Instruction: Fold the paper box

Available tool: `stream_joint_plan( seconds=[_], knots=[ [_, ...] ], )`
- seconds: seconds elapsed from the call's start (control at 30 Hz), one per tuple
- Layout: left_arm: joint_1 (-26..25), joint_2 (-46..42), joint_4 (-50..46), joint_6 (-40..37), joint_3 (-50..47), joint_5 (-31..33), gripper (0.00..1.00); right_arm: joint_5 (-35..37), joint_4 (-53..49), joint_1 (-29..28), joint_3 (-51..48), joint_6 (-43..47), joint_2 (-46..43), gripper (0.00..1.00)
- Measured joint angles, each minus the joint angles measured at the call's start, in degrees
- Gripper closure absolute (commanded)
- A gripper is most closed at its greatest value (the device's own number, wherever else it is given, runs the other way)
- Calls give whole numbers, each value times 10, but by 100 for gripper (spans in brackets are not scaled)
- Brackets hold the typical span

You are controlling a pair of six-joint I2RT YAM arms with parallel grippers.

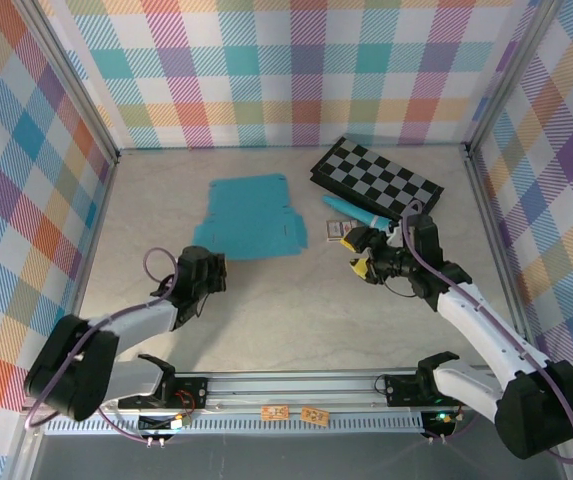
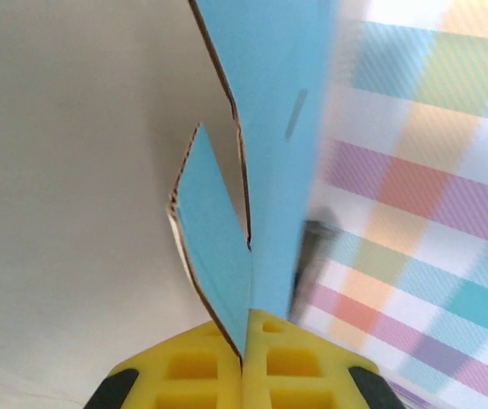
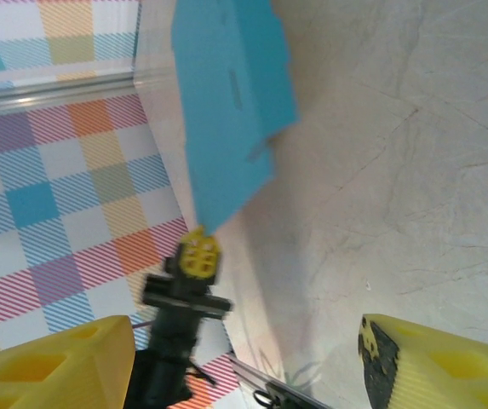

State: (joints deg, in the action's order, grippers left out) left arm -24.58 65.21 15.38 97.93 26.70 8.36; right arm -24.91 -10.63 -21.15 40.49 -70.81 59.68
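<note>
One gripper grips: the left gripper (image 2: 244,365) pinches the near-left corner of the paper box (image 1: 251,215), which reaches toward the table's (image 1: 296,315) far edge with its near edge held up off the table, while the right gripper (image 1: 358,252) hangs open, farther off to its right.

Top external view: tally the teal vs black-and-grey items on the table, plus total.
Teal: 2 (paper box, slim tube)
Black-and-grey: 1 (checkerboard)
Total: 3
</note>
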Motion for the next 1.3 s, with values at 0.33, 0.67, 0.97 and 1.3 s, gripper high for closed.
stream_joint_plan(
  seconds=[0.33,0.67,0.97,1.3],
  knots=[
    [-14,-48,-203,25,132,46,100,134,17,-131,114,-40,70,39],
    [-39,-31,-277,53,185,76,100,316,33,-269,269,-188,233,46],
    [-47,-31,-290,75,190,85,100,343,11,-280,367,-256,355,56],
    [-49,-31,-288,77,193,91,100,334,-30,-292,390,-286,364,58]
  ],
)
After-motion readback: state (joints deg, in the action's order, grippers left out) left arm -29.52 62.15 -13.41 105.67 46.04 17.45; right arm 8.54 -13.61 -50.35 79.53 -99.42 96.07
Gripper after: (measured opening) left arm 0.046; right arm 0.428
